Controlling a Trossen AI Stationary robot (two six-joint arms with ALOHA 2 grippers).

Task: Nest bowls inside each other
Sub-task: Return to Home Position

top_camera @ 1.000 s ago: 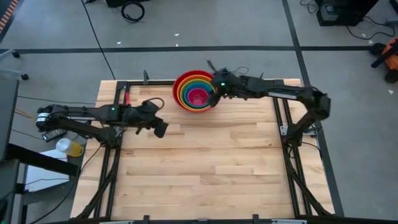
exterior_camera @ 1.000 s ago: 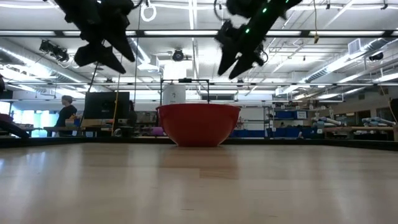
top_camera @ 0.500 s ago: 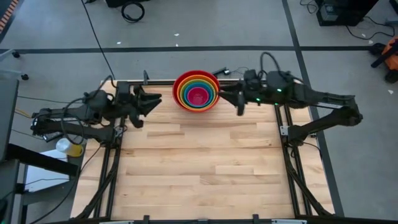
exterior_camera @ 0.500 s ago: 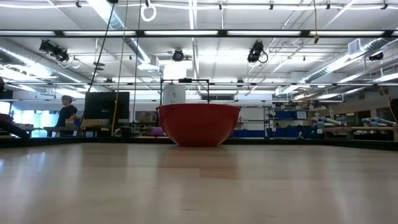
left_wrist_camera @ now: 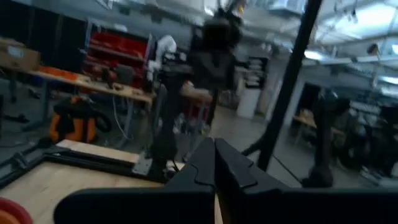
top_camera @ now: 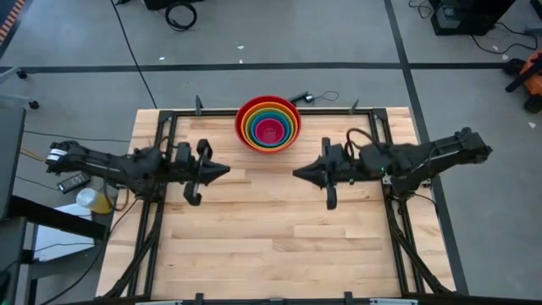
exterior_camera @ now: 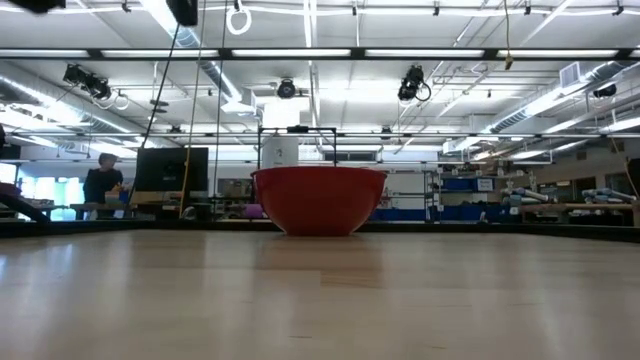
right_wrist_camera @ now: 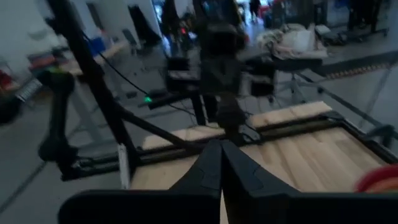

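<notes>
The bowls stand nested near the table's far edge: red outermost, then orange, yellow, lime green, blue and magenta-pink in the middle. The red bowl rests by its base on the wood. No gripper touches the stack. My left gripper is shut and points level toward the table's right, nearer than the stack and to its left. My right gripper is shut and points level toward the left, facing the other one. The shut fingertips show in the wrist views: left gripper, right gripper.
Bare wooden tabletop lies between and nearer than the two grippers. A black metal frame runs along the table's far and side edges. A person stands in the room far beyond the table.
My right gripper has drawn back from the stack's rim toward the near and right edges, risen, and shut. My left gripper has risen out of the low view, tipped up from pointing down to level, and shut. The nested bowls have stayed where they were.
</notes>
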